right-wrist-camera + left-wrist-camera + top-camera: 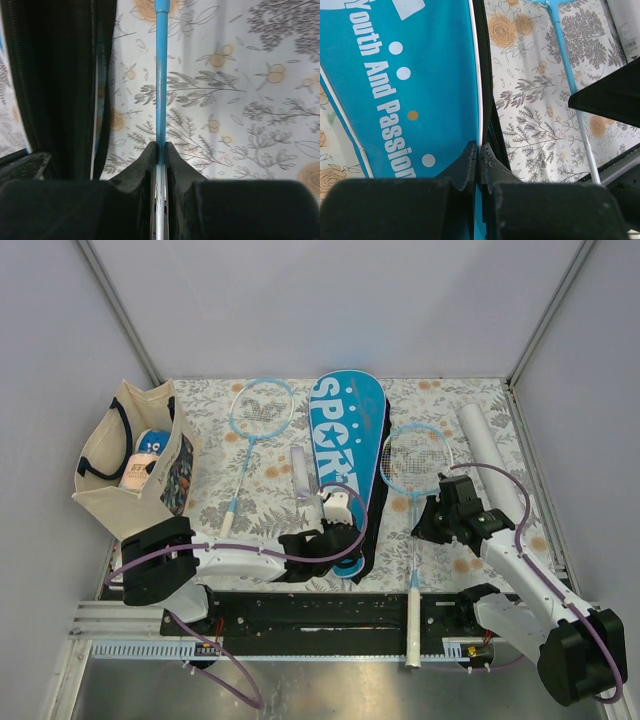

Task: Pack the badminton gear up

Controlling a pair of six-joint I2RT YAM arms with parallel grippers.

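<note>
Left wrist: left gripper (479, 149) tight on cover (395, 100) edge

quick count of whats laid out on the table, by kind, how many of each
racket: 2
blue cover: 1
long white tube: 1
short white cylinder: 1
tote bag: 1 (its contents are too hidden to count)
total: 6

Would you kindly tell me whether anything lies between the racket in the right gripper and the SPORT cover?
Nothing visible does: only bare floral cloth separates the blue shaft of the racket, clamped in the right gripper, from the black edge of the SPORT cover, which the left gripper pinches.
</note>
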